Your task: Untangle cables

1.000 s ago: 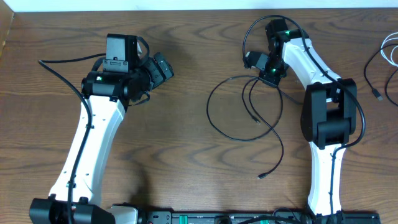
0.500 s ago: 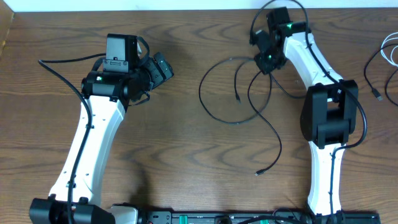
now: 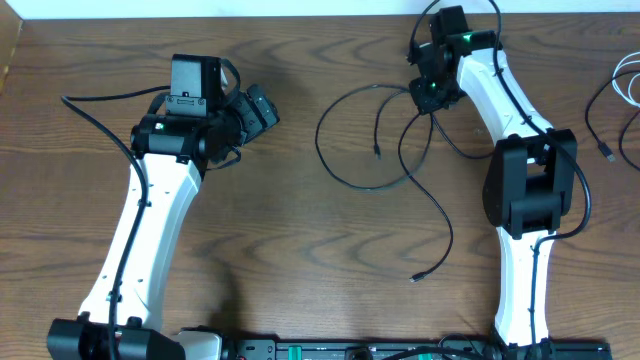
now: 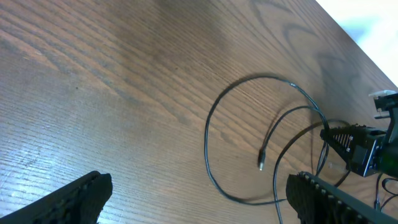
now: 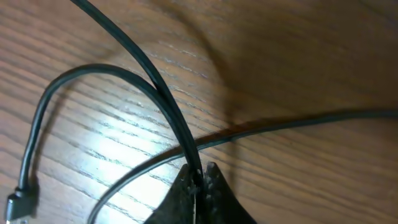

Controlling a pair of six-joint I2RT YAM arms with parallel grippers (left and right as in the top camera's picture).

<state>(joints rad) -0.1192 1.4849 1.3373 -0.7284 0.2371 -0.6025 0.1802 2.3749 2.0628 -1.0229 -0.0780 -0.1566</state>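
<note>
Meanwhile, the right gripper (image 3: 428, 95), clenched on the black cable (image 3: 320, 148), has drawn it toward the far edge of the tabletop (image 3: 280, 270), shifting its loop. The left gripper (image 3: 260, 108) hangs released. Strands still cross, so the untangling appears unfinished.

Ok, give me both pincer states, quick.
Left pincer: open, holding nothing.
Right pincer: closed on a black cable.
</note>
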